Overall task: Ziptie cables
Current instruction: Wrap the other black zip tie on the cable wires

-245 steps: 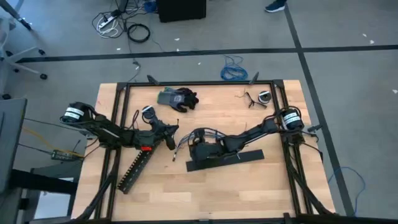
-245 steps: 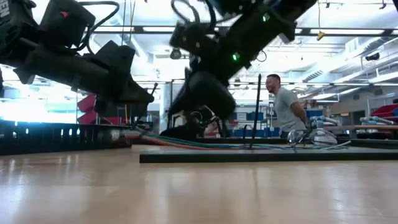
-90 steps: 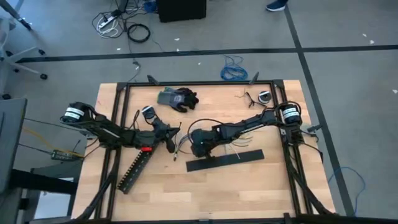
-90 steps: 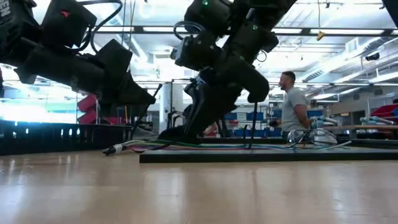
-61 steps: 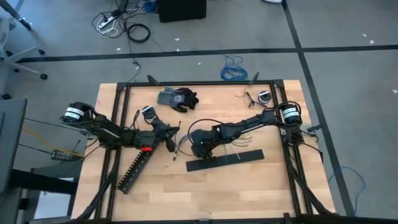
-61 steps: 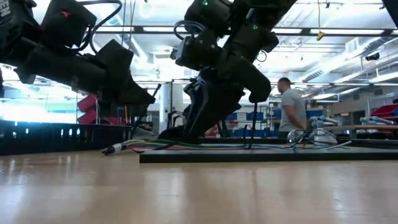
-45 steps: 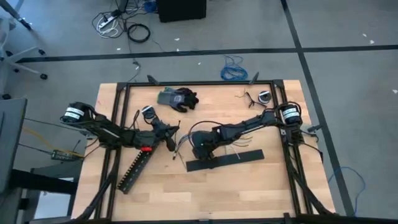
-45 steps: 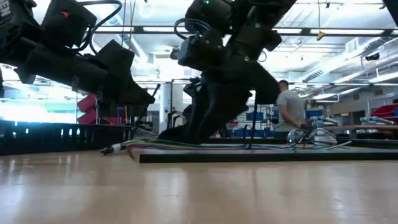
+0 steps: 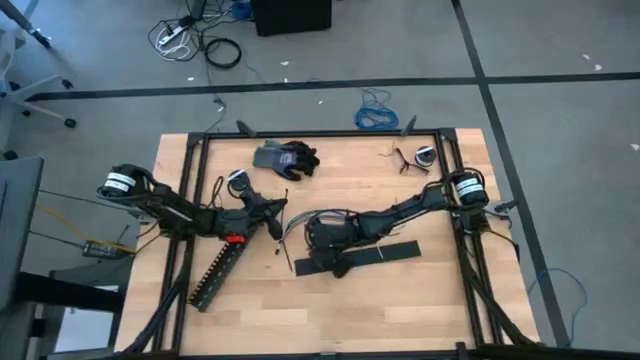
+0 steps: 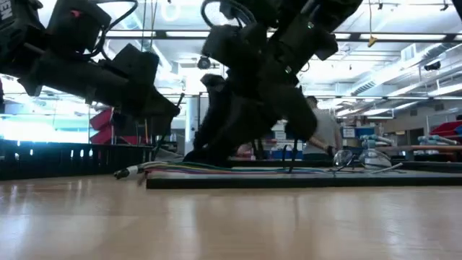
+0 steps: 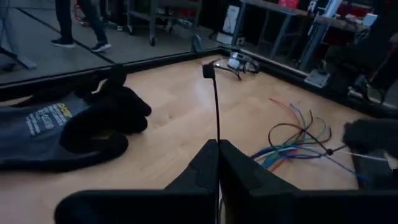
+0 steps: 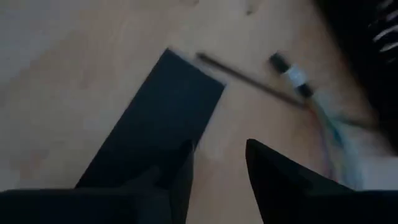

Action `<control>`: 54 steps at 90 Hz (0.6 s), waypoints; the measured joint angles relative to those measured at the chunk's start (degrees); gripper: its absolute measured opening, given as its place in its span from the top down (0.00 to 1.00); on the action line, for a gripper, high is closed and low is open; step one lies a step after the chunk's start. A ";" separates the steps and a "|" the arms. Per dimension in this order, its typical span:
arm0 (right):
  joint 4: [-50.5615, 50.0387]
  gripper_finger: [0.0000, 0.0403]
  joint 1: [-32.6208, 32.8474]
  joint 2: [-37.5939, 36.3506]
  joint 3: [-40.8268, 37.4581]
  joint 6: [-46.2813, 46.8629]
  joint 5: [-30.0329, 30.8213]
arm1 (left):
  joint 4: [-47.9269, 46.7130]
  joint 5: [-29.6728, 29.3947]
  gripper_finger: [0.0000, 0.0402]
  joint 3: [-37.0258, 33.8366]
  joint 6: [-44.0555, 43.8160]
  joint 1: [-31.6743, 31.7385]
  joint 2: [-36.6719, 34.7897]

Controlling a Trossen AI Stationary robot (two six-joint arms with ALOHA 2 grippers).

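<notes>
The cables (image 11: 300, 138) lie on the table in a loose coloured bundle, and their near part rests along the flat black bar (image 10: 289, 182); my right arm covers part of them in the high view. My left gripper (image 11: 217, 144) is shut on a ziptie (image 11: 216, 106), just left of the cables' fanned ends (image 9: 288, 232). My right gripper (image 12: 217, 152) is open and points down at the bar's left end (image 12: 163, 118). Whether it touches the bar, I cannot tell. The held ziptie's tail runs down to the wood beside the cable ends. My left gripper pinches the ziptie partway along (image 11: 216, 138) between its two shut fingers. The strip stands up out of the fingertips, its square head (image 11: 208, 70) at the free end, clear of the table.
A dark glove (image 9: 287, 158) lies at the far middle of the table. A long slotted black duct (image 9: 222, 265) lies slanting at the near left. Small dark items (image 9: 415, 158) sit at the far right. Bare wood (image 9: 330, 310) spreads along the near edge.
My right gripper has tipped down and gone toward the table's near edge, over the flat bar's left end. The bar and the cables on it have slid a little toward the table's left edge. My left gripper has kept its hold on the ziptie.
</notes>
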 joint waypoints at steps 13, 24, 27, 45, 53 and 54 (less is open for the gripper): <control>1.39 0.64 -1.13 0.02 0.18 -1.40 5.48 | -0.39 -1.41 1.00 -0.79 -0.63 -0.03 0.02; -1.53 0.64 -2.30 2.08 0.13 0.82 5.84 | -0.37 -1.75 1.00 -0.82 -1.59 -0.03 0.02; -2.66 0.64 -2.36 2.84 -0.08 1.09 5.57 | -0.63 -1.77 1.00 -0.84 -1.70 -0.03 0.02; -2.16 0.64 0.32 5.21 0.35 4.73 7.72 | -2.09 -2.87 1.00 -0.95 -2.47 -0.71 0.00; -2.27 0.64 1.74 5.07 0.32 7.65 8.63 | -2.42 -3.44 1.00 -1.08 -3.08 -0.84 0.00; -2.33 0.64 1.93 5.01 0.31 8.04 8.79 | -2.44 -3.42 1.00 -1.07 -3.10 -0.84 0.00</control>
